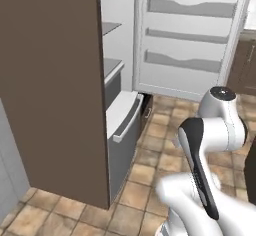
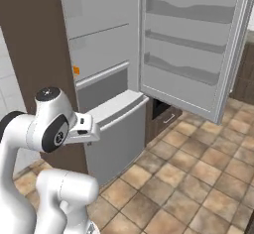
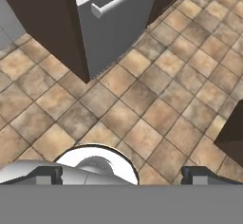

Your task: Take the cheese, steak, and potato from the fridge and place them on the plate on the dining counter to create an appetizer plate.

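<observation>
Cheese, a small orange-yellow wedge, sits on a shelf inside the tall light grey fridge, door open. My claw hangs apart, empty, over tiled floor. Fetching begins; next I must reach in.

Light grey fridge; orange cheese; tan-brown tiled floor.

Brown and tan tiled floor spreads across the room. A tall dark brown cabinet panel stands at nine o'clock, a dark low drawer at centre.
</observation>
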Tool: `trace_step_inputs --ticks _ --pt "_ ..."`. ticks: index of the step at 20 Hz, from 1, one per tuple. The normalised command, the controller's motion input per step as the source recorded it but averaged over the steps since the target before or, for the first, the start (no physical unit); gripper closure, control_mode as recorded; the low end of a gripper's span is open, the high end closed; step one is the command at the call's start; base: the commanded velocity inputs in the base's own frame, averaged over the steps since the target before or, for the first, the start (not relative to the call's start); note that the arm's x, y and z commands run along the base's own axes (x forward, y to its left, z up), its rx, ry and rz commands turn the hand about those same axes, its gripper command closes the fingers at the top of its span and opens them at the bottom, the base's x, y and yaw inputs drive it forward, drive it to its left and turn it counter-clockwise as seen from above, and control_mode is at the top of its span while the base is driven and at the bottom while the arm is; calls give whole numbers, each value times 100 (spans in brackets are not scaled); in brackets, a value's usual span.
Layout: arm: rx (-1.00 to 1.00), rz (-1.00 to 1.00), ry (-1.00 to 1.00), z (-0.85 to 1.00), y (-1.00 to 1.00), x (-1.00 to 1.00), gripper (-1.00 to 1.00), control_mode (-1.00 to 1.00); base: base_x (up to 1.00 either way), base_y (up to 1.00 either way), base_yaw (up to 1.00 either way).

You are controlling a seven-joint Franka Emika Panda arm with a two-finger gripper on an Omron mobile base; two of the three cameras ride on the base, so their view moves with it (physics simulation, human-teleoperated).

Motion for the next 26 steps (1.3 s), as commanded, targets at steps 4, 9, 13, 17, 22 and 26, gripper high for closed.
trace_step_inputs --ticks 4,9,13,17,22,26 --pt "0 0 0 0 0 0 -100 100 100 -15 9" --pt "0 0 0 0 0 0 -100 100 98 -15 12" --pt "0 0 0 0 0 0 -100 100 79 -7 26" --pt "0 0 0 0 0 0 -100 100 59 -7 34" --pt "0 0 0 0 0 0 -100 100 48 -7 41" --pt "0 0 0 0 0 0 -100 100 44 -23 42"
